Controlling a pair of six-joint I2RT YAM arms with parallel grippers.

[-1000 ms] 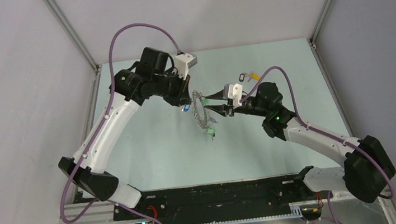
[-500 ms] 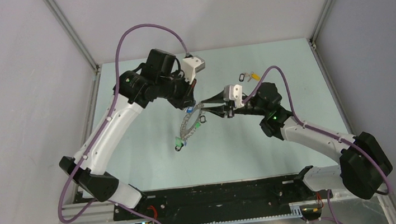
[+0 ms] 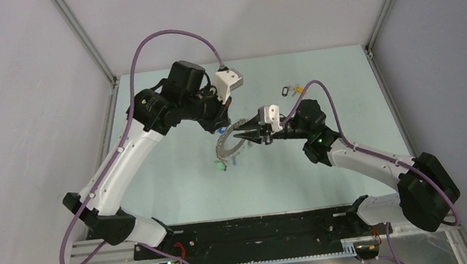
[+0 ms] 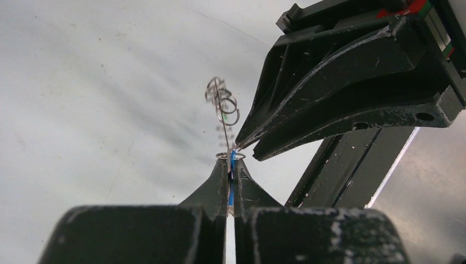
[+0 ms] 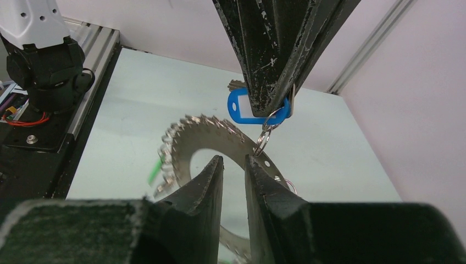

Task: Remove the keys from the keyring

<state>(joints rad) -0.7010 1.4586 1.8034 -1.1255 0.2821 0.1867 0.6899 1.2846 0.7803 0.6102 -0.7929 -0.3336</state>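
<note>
My left gripper [image 3: 222, 128] is shut on a blue-headed key [image 5: 242, 107]; the blue shows between its fingers in the left wrist view [image 4: 232, 181]. The keyring [image 3: 223, 148], a toothed silvery loop, hangs below that key by small split rings [image 5: 264, 137] and stays off the table. In the right wrist view the keyring [image 5: 203, 137] is just beyond my right gripper [image 5: 233, 160]. The right gripper's jaws stand a little apart with nothing between them. A green-headed key [image 3: 220, 167] dangles from the loop's low end. The right gripper's fingers [image 4: 329, 99] nearly touch the left gripper's tips [image 4: 231, 159].
Two loose keys, one dark-headed [image 3: 287, 90] and one yellow-headed [image 3: 301, 89], lie on the pale green table [image 3: 178, 191] at the back right. Frame posts [image 3: 84, 39] and grey walls close in the table on three sides.
The keyring swung leftwards and now hangs from the blue key in my left gripper. My right gripper moved left and its jaws stand apart, off the ring. The left wrist turned.
</note>
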